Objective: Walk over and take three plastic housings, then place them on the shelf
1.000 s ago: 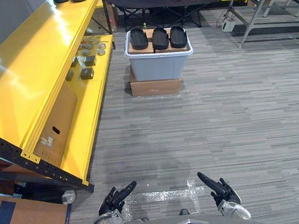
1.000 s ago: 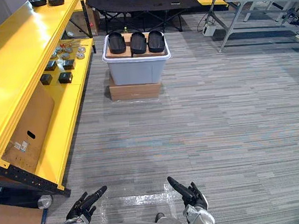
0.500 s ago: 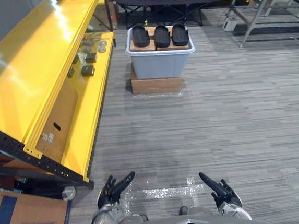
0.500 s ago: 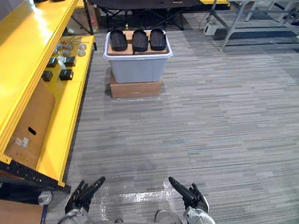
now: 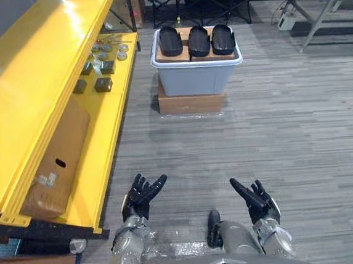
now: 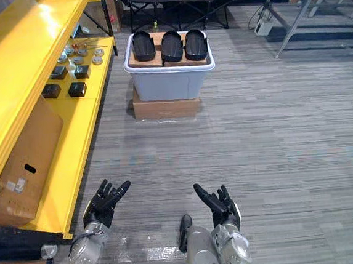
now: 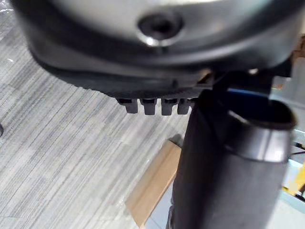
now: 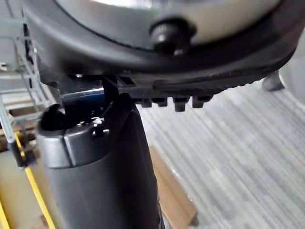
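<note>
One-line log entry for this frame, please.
phase: pre-pick | left hand: open, empty | right hand: open, empty | plastic housings: three atop grey bin ahead | yellow shelf: robot's left

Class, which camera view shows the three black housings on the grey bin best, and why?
The right eye view: all three housings lie side by side, unobstructed, atop the grey bin. The left eye view shows them just as whole. The wrist views face the carpet instead.
</note>
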### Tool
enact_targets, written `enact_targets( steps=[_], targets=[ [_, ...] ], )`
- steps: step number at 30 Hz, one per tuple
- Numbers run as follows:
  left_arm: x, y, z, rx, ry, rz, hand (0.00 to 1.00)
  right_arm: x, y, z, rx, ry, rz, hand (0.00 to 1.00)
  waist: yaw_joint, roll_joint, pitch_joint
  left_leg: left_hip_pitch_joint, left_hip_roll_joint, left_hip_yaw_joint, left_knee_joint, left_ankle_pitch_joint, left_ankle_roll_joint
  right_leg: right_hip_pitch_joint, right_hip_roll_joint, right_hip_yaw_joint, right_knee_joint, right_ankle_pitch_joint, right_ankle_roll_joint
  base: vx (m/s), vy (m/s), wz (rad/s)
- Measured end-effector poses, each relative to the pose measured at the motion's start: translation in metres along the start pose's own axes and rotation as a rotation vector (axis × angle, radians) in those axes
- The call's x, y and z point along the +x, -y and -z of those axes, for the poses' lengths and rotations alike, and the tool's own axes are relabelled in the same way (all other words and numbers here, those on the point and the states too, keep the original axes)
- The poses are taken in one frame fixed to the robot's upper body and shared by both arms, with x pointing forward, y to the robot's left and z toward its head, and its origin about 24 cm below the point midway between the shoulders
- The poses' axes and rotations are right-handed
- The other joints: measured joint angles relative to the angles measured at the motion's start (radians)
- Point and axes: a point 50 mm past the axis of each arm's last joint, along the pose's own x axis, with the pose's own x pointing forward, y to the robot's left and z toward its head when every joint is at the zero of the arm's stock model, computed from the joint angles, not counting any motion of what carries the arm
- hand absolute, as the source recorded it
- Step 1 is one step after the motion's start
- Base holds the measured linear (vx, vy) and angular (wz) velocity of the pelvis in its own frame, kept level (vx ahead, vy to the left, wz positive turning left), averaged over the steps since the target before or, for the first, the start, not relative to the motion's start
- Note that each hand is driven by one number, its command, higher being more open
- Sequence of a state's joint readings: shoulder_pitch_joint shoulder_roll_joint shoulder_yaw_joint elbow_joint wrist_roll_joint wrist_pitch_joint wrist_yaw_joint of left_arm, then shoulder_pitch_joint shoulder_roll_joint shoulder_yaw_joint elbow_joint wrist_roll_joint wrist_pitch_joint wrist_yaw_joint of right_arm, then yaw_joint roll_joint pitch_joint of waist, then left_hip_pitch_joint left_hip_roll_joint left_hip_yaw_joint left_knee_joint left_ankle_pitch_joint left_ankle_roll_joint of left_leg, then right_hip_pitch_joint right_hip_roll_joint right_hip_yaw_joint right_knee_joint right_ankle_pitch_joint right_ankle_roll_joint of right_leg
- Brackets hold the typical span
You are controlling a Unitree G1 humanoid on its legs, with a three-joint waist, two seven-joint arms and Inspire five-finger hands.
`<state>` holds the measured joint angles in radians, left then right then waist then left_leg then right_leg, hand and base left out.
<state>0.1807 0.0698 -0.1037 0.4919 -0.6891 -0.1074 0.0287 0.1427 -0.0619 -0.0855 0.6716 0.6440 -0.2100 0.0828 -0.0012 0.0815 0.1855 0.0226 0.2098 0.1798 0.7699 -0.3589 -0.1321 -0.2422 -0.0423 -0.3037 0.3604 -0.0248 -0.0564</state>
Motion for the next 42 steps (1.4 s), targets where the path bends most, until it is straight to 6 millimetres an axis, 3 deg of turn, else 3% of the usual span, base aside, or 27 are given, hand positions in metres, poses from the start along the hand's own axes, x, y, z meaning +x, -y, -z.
enact_targets(
  steps=[1,3,4,8,9,11,14,15,16,17,18,19,20,21,22,23,25,27,28,30,31,32,34,35,37,39,42],
  targets=[
    [-0.003,-0.005,0.013,-0.045,-0.051,-0.039,1.0,0.001,0.004,-0.006,-0.046,0.008,-0.006,1.0,0.008,0.028,0.016,-0.122,0.096,-0.004,0.297,0.203,0.07,0.109,0.059,0.001,-0.07,-0.033,-0.028,0.53,-0.236,-0.09],
    [-0.005,-0.01,0.019,-0.049,-0.082,-0.063,1.0,0.001,0.004,-0.007,-0.074,0.009,-0.009,1.0,0.017,0.027,0.021,-0.173,0.102,-0.015,0.38,0.169,0.069,0.183,0.069,0.009,-0.104,-0.042,-0.042,0.55,-0.204,-0.22],
    [-0.007,-0.016,0.021,-0.051,-0.095,-0.083,1.0,0.002,0.003,-0.009,-0.106,0.016,-0.023,1.0,0.029,-0.009,0.036,-0.217,0.063,-0.009,0.343,0.132,0.064,0.263,0.068,0.035,-0.161,-0.045,-0.048,0.53,-0.183,-0.39],
    [-0.008,-0.025,0.016,-0.075,-0.072,-0.106,1.0,0.015,-0.016,-0.03,-0.135,0.074,-0.098,1.0,0.057,-0.035,0.05,-0.293,-0.066,0.01,-0.127,0.11,0.062,0.338,0.061,0.113,-0.26,-0.045,-0.047,0.44,-0.092,-0.58],
    [-0.008,-0.027,0.014,-0.093,-0.072,-0.115,1.0,0.019,-0.021,-0.034,-0.132,0.087,-0.107,1.0,0.059,-0.037,0.055,-0.296,-0.097,0.009,-0.283,0.141,0.061,0.345,0.06,0.127,-0.27,-0.046,-0.047,0.42,0.036,-0.65],
    [-0.01,-0.032,0.015,-0.115,-0.076,-0.122,1.0,0.022,-0.026,-0.039,-0.132,0.104,-0.097,1.0,0.066,-0.043,0.066,-0.293,-0.151,0.006,-0.62,0.298,0.055,0.402,0.044,0.15,-0.298,-0.079,-0.021,0.37,0.087,-0.41],
    [-0.012,-0.032,0.019,-0.126,-0.097,-0.102,1.0,0.016,-0.008,-0.034,-0.154,0.077,-0.046,1.0,0.067,-0.008,0.078,-0.299,-0.126,0.017,-0.681,0.328,0.031,0.506,0.058,0.148,-0.312,-0.139,0.008,0.33,0.146,0.03],
    [-0.016,-0.038,0.025,-0.126,-0.12,-0.108,1.0,0.009,0.004,-0.026,-0.162,0.045,-0.017,1.0,0.067,0.002,0.072,-0.292,-0.106,0.033,-0.659,0.387,0.063,0.554,0.063,0.145,-0.302,-0.19,0.029,0.37,0.238,0.19],
    [-0.016,-0.043,0.025,-0.133,-0.123,-0.125,1.0,0.006,0.009,-0.017,-0.153,0.008,0.0,1.0,0.064,-0.01,0.063,-0.289,-0.127,0.046,-0.624,0.46,0.1,0.56,0.028,0.141,-0.251,-0.259,0.027,0.38,0.243,0.18],
    [-0.016,-0.045,0.023,-0.138,-0.115,-0.131,1.0,0.006,0.009,-0.014,-0.148,-0.004,-0.002,1.0,0.064,-0.027,0.06,-0.297,-0.146,0.049,-0.6,0.468,0.111,0.552,0.006,0.142,-0.22,-0.291,0.026,0.46,0.259,0.08],
    [-0.016,-0.05,0.019,-0.148,-0.098,-0.145,1.0,0.004,0.012,-0.007,-0.147,-0.041,-0.004,1.0,0.069,-0.079,0.044,-0.328,-0.194,0.068,-0.516,0.436,0.15,0.536,-0.062,0.139,-0.171,-0.353,0.001,0.41,0.175,-0.12],
    [-0.016,-0.052,0.018,-0.147,-0.096,-0.152,1.0,0.003,0.013,-0.004,-0.149,-0.055,0.001,1.0,0.076,-0.092,0.039,-0.329,-0.208,0.077,-0.488,0.408,0.18,0.53,-0.075,0.145,-0.121,-0.358,0.01,0.63,0.24,-0.16],
    [-0.017,-0.058,0.016,-0.164,-0.092,-0.176,1.0,0.005,0.012,0.001,-0.147,-0.085,-0.001,1.0,0.07,-0.098,0.04,-0.323,-0.22,0.08,-0.426,0.349,0.247,0.404,-0.123,0.146,0.2,-0.329,0.105,0.4,0.124,-0.1],
    [-0.018,-0.059,0.015,-0.158,-0.091,-0.18,1.0,0.004,0.01,0.005,-0.144,-0.102,-0.005,1.0,0.068,-0.106,0.038,-0.312,-0.227,0.081,-0.417,0.32,0.255,0.339,-0.153,0.148,0.34,-0.276,0.176,0.48,0.19,-0.02],
    [-0.017,-0.06,0.013,-0.142,-0.087,-0.184,1.0,0.004,0.008,0.01,-0.148,-0.121,-0.011,1.0,0.064,-0.124,0.038,-0.282,-0.242,0.083,-0.422,0.293,0.259,0.251,-0.201,0.146,0.531,-0.19,0.195,0.38,0.147,0.04],
    [-0.015,-0.059,0.01,-0.118,-0.081,-0.187,1.0,0.003,0.002,0.015,-0.174,-0.144,-0.038,1.0,0.059,-0.137,0.039,-0.237,-0.254,0.082,-0.427,0.269,0.254,0.164,-0.246,0.133,0.688,-0.203,0.152,0.46,0.17,0.01],
    [-0.015,-0.056,0.008,-0.115,-0.064,-0.182,1.0,0.004,-0.008,0.02,-0.217,-0.158,-0.07,1.0,0.053,-0.132,0.039,-0.156,-0.252,0.079,-0.454,0.241,0.246,0.09,-0.272,0.078,0.676,-0.253,0.085,0.43,0.117,0.0],
    [-0.013,-0.047,-0.001,-0.095,-0.026,-0.144,1.0,0.003,-0.014,0.022,-0.207,-0.148,-0.073,1.0,0.048,-0.117,0.034,-0.101,-0.244,0.059,-0.496,0.242,0.246,0.065,-0.263,0.016,0.444,-0.273,0.097,0.43,0.055,0.32],
    [-0.006,-0.035,-0.009,-0.087,0.011,-0.093,1.0,0.004,-0.016,0.019,-0.235,-0.137,-0.072,1.0,0.039,-0.105,0.036,-0.084,-0.235,0.021,-0.496,0.232,0.228,0.057,-0.237,0.022,0.228,-0.251,0.133,0.34,-0.012,0.62],
    [0.001,-0.025,-0.019,-0.084,0.055,-0.042,1.0,0.005,-0.015,0.017,-0.237,-0.124,-0.055,1.0,0.027,-0.101,0.035,-0.078,-0.23,-0.037,-0.486,0.214,0.199,0.055,-0.203,0.096,0.028,-0.198,0.186,0.33,-0.067,0.86],
    [0.002,-0.023,-0.022,-0.08,0.067,-0.032,1.0,0.006,-0.014,0.016,-0.233,-0.121,-0.051,1.0,0.025,-0.103,0.034,-0.077,-0.229,-0.055,-0.477,0.204,0.185,0.058,-0.196,0.117,-0.02,-0.168,0.186,0.38,-0.213,1.02],
    [0.004,-0.021,-0.024,-0.079,0.079,-0.023,1.0,0.005,-0.01,0.015,-0.225,-0.117,-0.033,1.0,0.027,-0.113,0.031,-0.068,-0.227,-0.085,-0.446,0.174,0.142,0.082,-0.195,0.132,-0.095,-0.078,0.182,0.31,-0.248,0.74],
    [0.0,-0.027,-0.027,-0.074,0.09,-0.034,1.0,0.005,-0.009,0.015,-0.224,-0.117,-0.027,1.0,0.029,-0.138,0.017,-0.07,-0.227,-0.102,-0.378,0.105,0.129,0.111,-0.19,0.131,-0.115,0.025,0.156,0.33,-0.36,0.56],
    [-0.002,-0.029,-0.02,-0.11,0.07,-0.051,1.0,0.008,-0.005,0.007,-0.243,-0.099,-0.013,1.0,0.033,-0.089,0.016,-0.082,-0.173,-0.117,-0.312,0.046,0.113,0.114,-0.151,0.111,-0.071,0.001,0.143,0.25,-0.31,0.2],
    [-0.01,-0.033,-0.007,-0.162,0.037,-0.076,1.0,0.009,0.001,0.0,-0.23,-0.07,0.028,1.0,0.045,-0.041,0.002,-0.084,-0.102,-0.122,-0.281,0.009,0.09,0.124,-0.088,0.097,-0.069,-0.05,0.117,0.21,-0.194,-0.08],
    [-0.01,-0.03,-0.003,-0.168,0.008,-0.06,1.0,0.008,0.005,-0.007,-0.145,-0.024,0.079,1.0,0.037,-0.022,-0.004,-0.099,-0.062,-0.104,-0.247,0.035,0.061,0.143,-0.067,0.062,-0.078,-0.077,0.098,0.25,-0.224,0.31],
    [-0.009,-0.019,0.005,-0.168,-0.031,-0.02,1.0,-0.003,0.021,-0.01,-0.074,0.034,0.191,1.0,0.018,-0.043,0.008,-0.117,-0.033,-0.021,-0.204,0.084,0.044,0.229,-0.076,0.011,-0.14,-0.071,0.087,0.26,-0.195,0.47]
  ],
)
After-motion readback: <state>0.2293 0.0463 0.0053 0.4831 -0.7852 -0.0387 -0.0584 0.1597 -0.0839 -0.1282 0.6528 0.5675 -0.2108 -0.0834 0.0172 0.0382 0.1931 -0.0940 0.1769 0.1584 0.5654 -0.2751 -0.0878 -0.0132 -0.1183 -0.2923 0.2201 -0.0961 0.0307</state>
